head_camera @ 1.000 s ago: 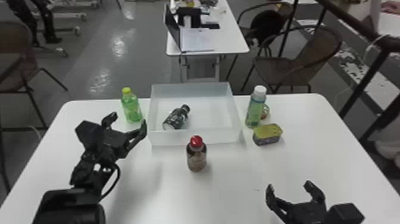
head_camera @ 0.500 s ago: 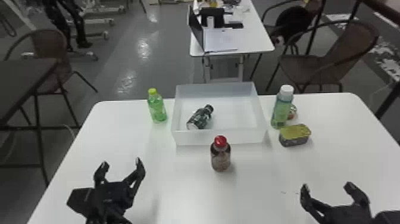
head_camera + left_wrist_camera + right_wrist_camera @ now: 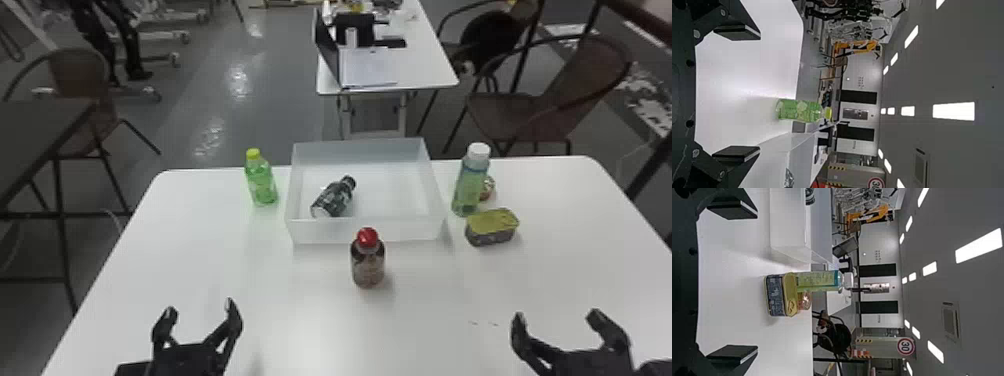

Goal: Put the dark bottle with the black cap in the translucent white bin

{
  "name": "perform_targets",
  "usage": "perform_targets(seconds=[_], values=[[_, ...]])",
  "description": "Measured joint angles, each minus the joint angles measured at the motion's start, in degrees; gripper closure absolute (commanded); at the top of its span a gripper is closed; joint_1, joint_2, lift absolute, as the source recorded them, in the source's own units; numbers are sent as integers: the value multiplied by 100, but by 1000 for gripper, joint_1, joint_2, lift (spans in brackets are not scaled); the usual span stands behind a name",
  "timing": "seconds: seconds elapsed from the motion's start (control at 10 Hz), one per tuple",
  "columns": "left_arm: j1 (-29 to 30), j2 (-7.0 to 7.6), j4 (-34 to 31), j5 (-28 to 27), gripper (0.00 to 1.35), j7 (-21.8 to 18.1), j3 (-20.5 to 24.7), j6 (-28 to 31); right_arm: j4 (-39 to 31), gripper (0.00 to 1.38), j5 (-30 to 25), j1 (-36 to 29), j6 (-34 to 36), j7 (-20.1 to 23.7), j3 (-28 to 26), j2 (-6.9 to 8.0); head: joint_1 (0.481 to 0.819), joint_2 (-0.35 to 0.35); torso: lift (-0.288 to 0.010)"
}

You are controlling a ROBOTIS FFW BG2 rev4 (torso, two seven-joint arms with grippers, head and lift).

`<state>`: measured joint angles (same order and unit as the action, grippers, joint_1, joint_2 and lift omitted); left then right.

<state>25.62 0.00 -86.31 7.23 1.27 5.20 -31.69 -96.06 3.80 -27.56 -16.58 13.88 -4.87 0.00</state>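
Left gripper (image 3: 200,307) and right gripper (image 3: 557,316), fingers apart, over the white table (image 3: 300,325), at 7 and 5 o'clock.
Translucent bin (image 3: 367,231) toward 12 o'clock; white-capped bottle (image 3: 470,185) just outside, at the bin's 3; dark bottle (image 3: 333,199) lying inside, on the 9 o'clock side, black cap (image 3: 348,183) toward 1 o'clock; yellow-lidded tin (image 3: 492,227) outside at 4.

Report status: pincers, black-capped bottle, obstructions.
Left pincer, right pincer open, empty. Dark bottle lying inside bin. Red-capped bottle stands in front, outside.
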Motion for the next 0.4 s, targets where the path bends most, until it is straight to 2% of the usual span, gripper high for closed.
perform_targets(seconds=[0.4], values=[[173, 0, 0, 159, 263, 307, -226, -291, 35, 93, -3, -3, 15, 9, 45, 0, 695, 102, -59]])
